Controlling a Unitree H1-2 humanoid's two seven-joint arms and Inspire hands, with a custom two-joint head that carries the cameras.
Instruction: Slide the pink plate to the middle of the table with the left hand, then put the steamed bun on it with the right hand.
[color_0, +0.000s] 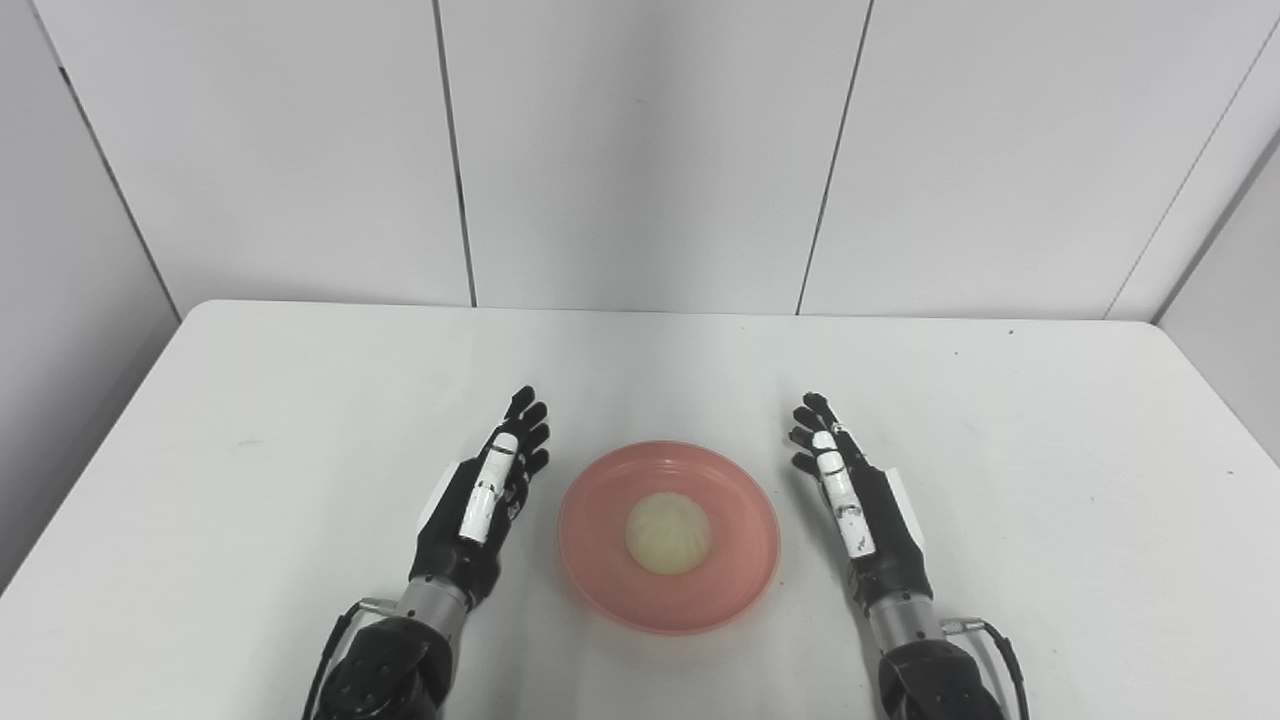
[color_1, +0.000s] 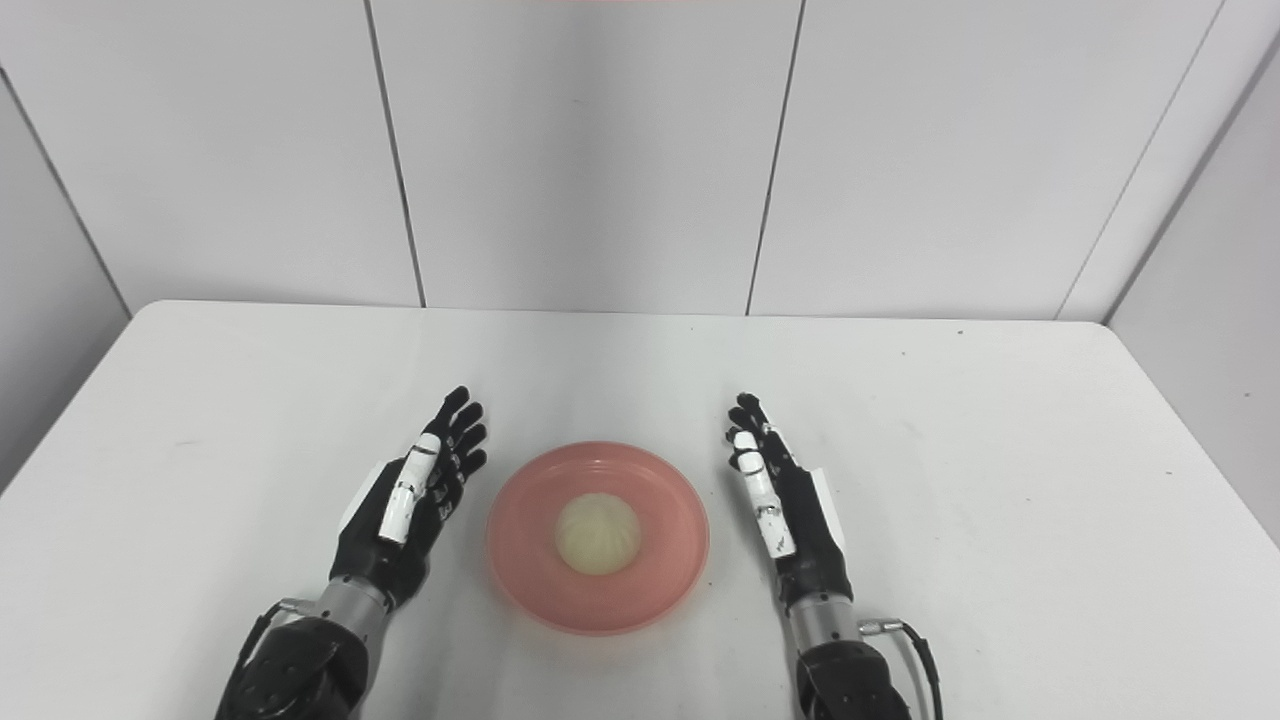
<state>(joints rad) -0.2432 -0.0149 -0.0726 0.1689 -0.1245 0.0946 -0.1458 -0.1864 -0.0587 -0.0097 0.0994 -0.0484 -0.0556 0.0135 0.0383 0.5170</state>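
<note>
Pink plate mid-counter with the steamed bun sitting on it; left hand and right hand flank it, fingers straight, holding nothing. Forearms cut off at the bottom.

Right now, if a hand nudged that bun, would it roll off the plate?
Probably not. The bun looks domed, apparently flat-bottomed, so it should slide rather than roll. The plate's raised rim would likely stop it. It looks soft, so it may dent.

White table, pink plate near its front middle, flat on the top.
</note>
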